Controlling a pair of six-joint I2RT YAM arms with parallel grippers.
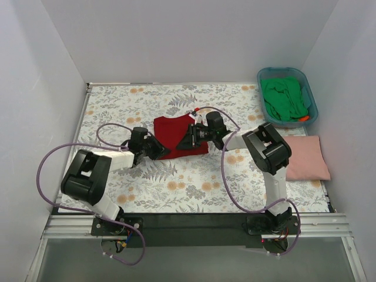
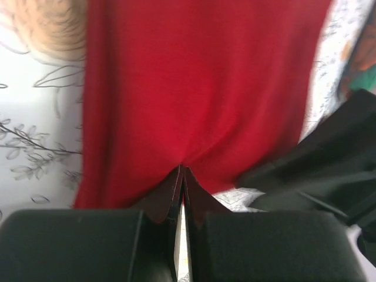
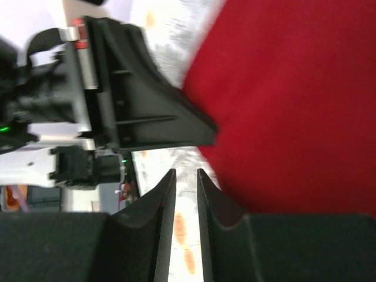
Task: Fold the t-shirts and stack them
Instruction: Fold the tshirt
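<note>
The deep red t-shirt lies folded in the middle of the table. My left gripper is at its near-left edge. In the left wrist view its jaws are shut on the red cloth, which puckers at the tips. My right gripper is low over the shirt's near-right part. In the right wrist view it stands slightly open and empty over the table cover, with the red shirt just beside it. The pale pink t-shirt lies folded at the right. The green t-shirt is bunched in the tub.
The teal tub stands at the back right corner. The floral table cover spans the table. White walls close in the left, back and right. The two grippers are close together over the red shirt.
</note>
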